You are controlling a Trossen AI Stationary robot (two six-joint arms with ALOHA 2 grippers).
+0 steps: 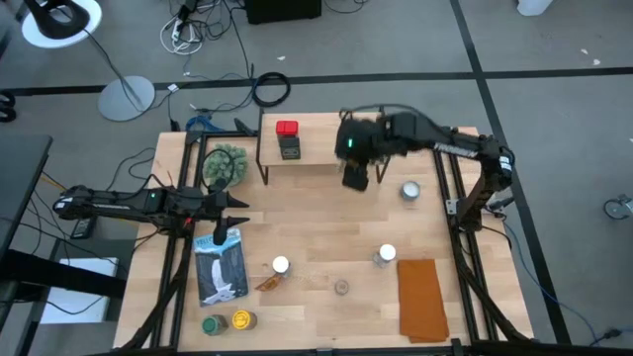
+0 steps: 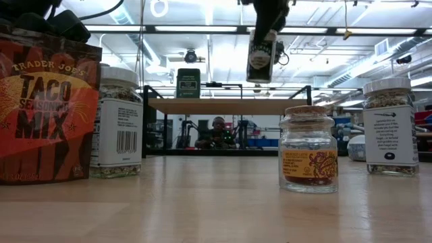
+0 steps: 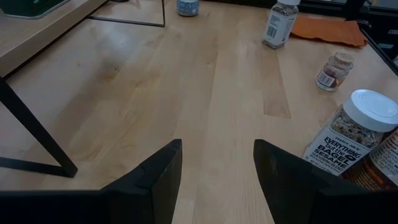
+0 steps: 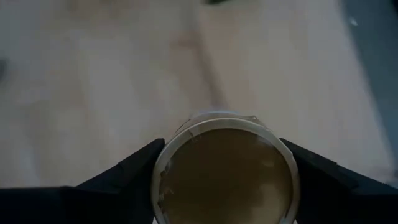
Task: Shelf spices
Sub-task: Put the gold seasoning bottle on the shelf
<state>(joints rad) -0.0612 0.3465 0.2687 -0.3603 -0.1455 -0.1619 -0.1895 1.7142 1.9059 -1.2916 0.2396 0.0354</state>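
Note:
My right gripper point(image 1: 356, 178) is shut on a small dark spice jar point(image 2: 260, 57) with a brownish lid point(image 4: 225, 177). It hangs above the table just in front of the shelf's point(image 1: 302, 150) right part. The shelf's wooden top point(image 2: 229, 106) carries a red-lidded tin point(image 1: 287, 129) and a dark tin point(image 2: 188, 83). My left gripper point(image 3: 217, 168) is open, low over the table's left side point(image 1: 232, 206), touching nothing. White-lidded jars point(image 1: 281, 265) point(image 1: 386, 255) point(image 1: 409, 191), a cork-topped jar point(image 2: 308, 158) and a taco mix packet point(image 2: 40, 111) stand on the table. My right gripper pinches the jar between its two fingers point(image 4: 134, 171) at the upper end, around the lid's rim point(image 4: 171, 146). The fingers come from above, pointing down. The jar hangs roughly upright below them, lifted clear of the table, its base point(image 2: 258, 79) higher than the shelf top.
A fuzzy green plant ball point(image 1: 226, 165) sits left of the shelf. An orange cloth point(image 1: 420, 297) lies at the near right. Green- and yellow-lidded jars point(image 1: 226, 321) stand at the near left edge. The Everything Bagel jar point(image 3: 354, 134) is close to my left gripper. A person sits beyond the table point(image 2: 217, 131).

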